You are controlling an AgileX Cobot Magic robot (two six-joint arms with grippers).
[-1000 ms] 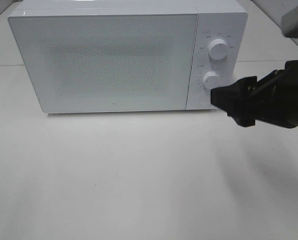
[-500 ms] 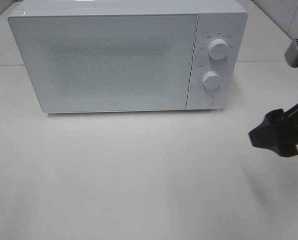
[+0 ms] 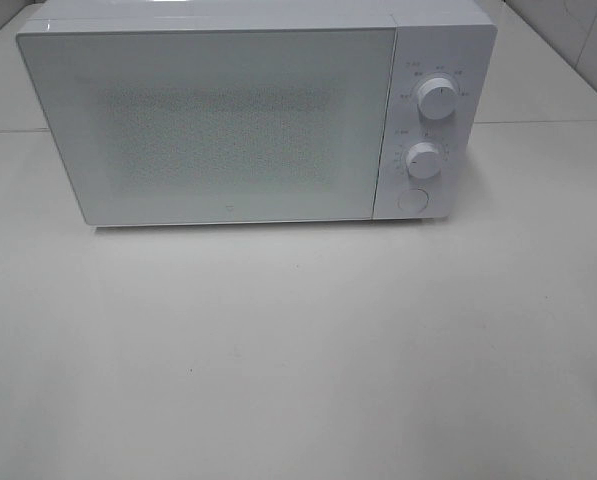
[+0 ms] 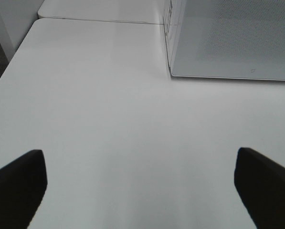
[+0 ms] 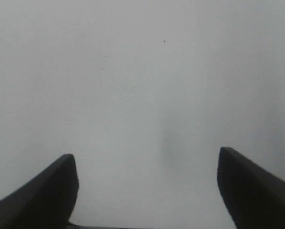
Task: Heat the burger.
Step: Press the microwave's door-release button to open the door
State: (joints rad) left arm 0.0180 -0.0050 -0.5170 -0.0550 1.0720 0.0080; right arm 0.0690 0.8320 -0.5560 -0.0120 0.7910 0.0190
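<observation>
Burger not in any view; whether it sits inside the shut microwave at the desk's back edge, cannot tell. Judged light, soft, easily squashed: take it gently by the bun's sides. Left gripper and right gripper both spread, holding nothing. Desk's front half gives open room.

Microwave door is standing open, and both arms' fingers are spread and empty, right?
No, the microwave door is shut, flush against the front, as the high view shows. The left fingers and right fingers are indeed spread and empty.
</observation>
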